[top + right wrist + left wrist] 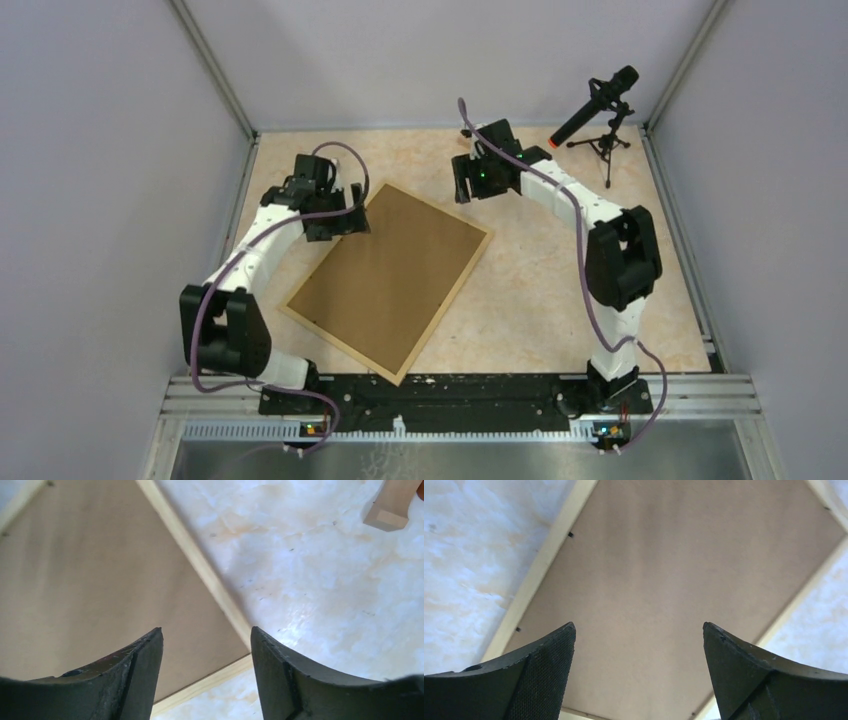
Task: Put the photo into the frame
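Observation:
The frame [447, 305] lies flat and diagonal on the table between the two arms, back side up, its brown board [390, 280] filling the pale wood rails. The photo is hidden or out of view. My left gripper [337, 226] hovers over the frame's far left corner. In the left wrist view, the left gripper [639, 626] is open with the board below and rails to the left and right. My right gripper [466, 186] hangs just beyond the far right corner. In the right wrist view, the right gripper [206, 630] is open and empty above the corner rail [200, 570].
A black telescope on a small tripod [600, 105] stands at the back right of the table. A small wooden block [390, 505] shows at the top right of the right wrist view. Metal rails and grey walls enclose the tabletop.

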